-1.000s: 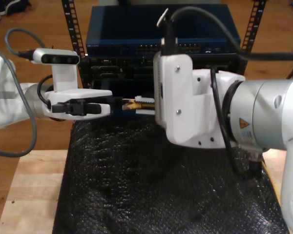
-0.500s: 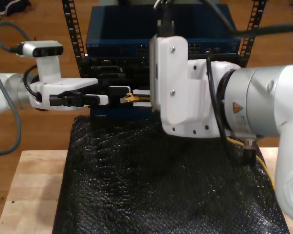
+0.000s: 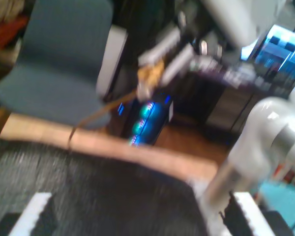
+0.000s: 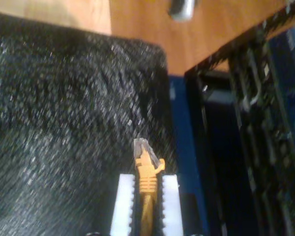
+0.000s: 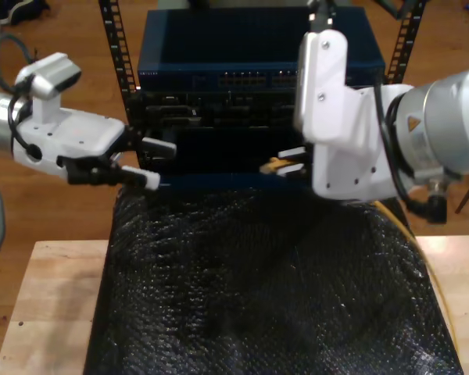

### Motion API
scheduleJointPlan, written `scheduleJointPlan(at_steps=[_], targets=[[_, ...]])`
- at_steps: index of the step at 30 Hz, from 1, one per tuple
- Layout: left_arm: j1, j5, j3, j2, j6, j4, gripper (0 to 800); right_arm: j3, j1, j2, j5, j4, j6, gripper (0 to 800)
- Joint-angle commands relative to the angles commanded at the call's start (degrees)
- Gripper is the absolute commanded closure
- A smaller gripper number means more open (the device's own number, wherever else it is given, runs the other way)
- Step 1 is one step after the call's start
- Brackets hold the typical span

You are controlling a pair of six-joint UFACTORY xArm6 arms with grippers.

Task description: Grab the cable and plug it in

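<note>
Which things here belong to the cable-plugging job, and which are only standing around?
Belong to the job:
- cable, its plug end held in my second gripper
- blue network box with a row of ports, on the rack
- my first gripper, open

Only around:
- black mat
- wooden table
- blue chair

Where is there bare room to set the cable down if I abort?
The black mat is bare from its near edge up to the rack. Bare wood flanks it. It is crowded at the rack front, where my second gripper holds the cable and my first gripper hangs open.
</note>
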Motion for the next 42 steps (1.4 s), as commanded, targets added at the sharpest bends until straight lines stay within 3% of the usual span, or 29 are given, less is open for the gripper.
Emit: scheduleJointPlan(at_steps=[8, 17, 22, 27, 36, 42], targets=[[0.09, -1.23, -0.18, -2.81, 0.79, 8.26, 2, -1.41, -11.08, 0.18, 10.20, 0.00, 2.64, 800], [0.26, -5.19, 0.35, -9.76, 4.57, 24.18, 1, -1.93, -16.00, 0.35, 15.30, -0.26, 2.64, 800], [0.53, -6.51, 2.55, -14.15, 10.29, 34.02, 1, -2.73, -17.23, 2.81, 16.44, -0.35, 2.64, 800], [5.10, -12.31, 9.14, -18.46, 17.76, 42.29, 1, -2.64, -17.32, 3.25, 16.62, -0.44, 2.64, 800], [16.79, -12.40, 16.35, -19.43, 34.11, 48.53, 1, -2.11, -17.32, 3.34, 16.70, -0.62, 2.64, 800], [23.30, -12.04, 19.69, -24.26, 43.96, 50.64, 1, -2.02, -17.32, 3.69, 16.70, -0.62, 2.73, 800]])
